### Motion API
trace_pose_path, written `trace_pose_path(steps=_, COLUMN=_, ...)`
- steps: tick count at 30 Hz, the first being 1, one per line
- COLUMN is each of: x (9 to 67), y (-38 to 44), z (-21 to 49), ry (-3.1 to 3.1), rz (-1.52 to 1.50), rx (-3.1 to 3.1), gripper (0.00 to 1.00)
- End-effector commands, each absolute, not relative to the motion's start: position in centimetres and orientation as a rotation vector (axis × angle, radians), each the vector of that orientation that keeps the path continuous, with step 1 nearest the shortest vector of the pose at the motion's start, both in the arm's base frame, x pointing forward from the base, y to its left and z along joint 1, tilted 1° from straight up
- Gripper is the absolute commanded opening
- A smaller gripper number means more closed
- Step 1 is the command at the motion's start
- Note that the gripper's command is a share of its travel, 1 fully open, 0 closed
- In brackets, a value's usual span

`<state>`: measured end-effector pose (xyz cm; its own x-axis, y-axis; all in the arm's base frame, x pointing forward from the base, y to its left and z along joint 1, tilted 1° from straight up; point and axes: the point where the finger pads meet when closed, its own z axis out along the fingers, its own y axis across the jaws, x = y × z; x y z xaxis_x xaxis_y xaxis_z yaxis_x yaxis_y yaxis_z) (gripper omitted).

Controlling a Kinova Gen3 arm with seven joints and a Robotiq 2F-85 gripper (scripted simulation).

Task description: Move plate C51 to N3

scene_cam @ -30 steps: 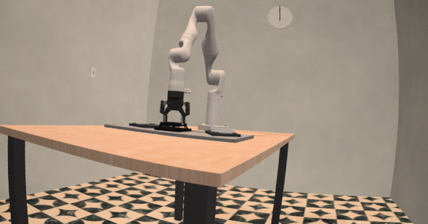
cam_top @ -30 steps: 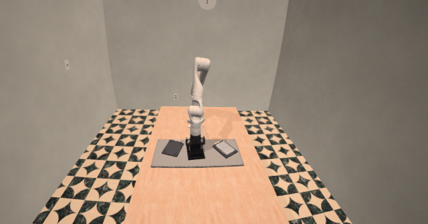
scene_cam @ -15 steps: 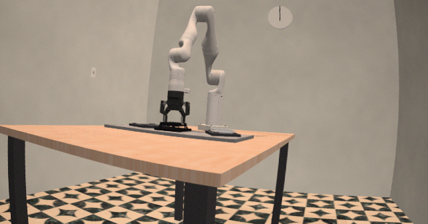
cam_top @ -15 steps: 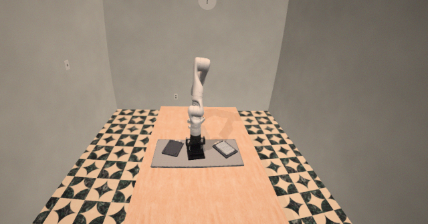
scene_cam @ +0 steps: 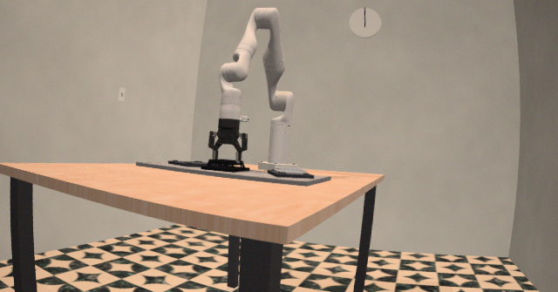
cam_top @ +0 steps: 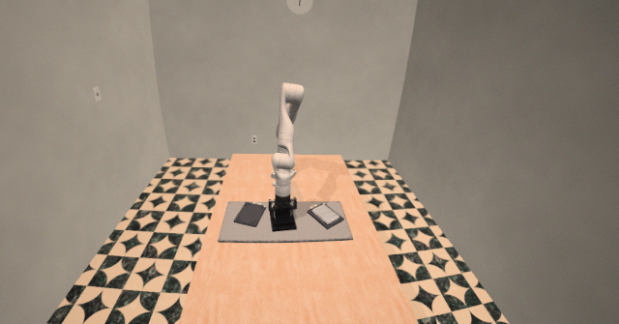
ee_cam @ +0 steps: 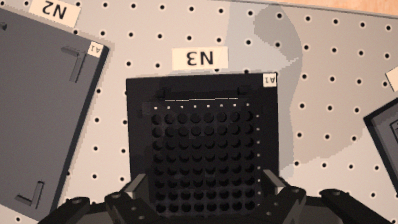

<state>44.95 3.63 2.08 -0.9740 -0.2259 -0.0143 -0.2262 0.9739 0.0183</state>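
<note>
Wrist view: the gripper (ee_cam: 202, 192), fingers wide, clamps the black well plate C51 (ee_cam: 202, 155) low over the black landing nest N3 (ee_cam: 134, 100); next, set it down gently, then release.

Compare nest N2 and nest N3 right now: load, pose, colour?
Load: the dark grey plate nest N2 carries no plate, its bare locator bars showing; the black landing nest N3 has the black multi-well plate C51 over it, clamped by the end effector.
Pose: in the wrist view N2 lies skewed, N3 square.
Colour: N2 is lighter grey than N3.
Shared: both sit on the grey perforated mat, each with an A1 corner tag.
</note>
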Motion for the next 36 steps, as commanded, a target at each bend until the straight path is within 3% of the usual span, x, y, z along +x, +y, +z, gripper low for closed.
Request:
trace_pose_path(steps=1, x=44.98, y=3.62, z=2.04, ry=3.108, rz=0.031, rx=-0.356, gripper=0.00)
trace_pose_path(steps=36, x=44.98, y=3.64, z=1.20, ry=3.108, rz=0.031, rx=-0.356, gripper=0.00)
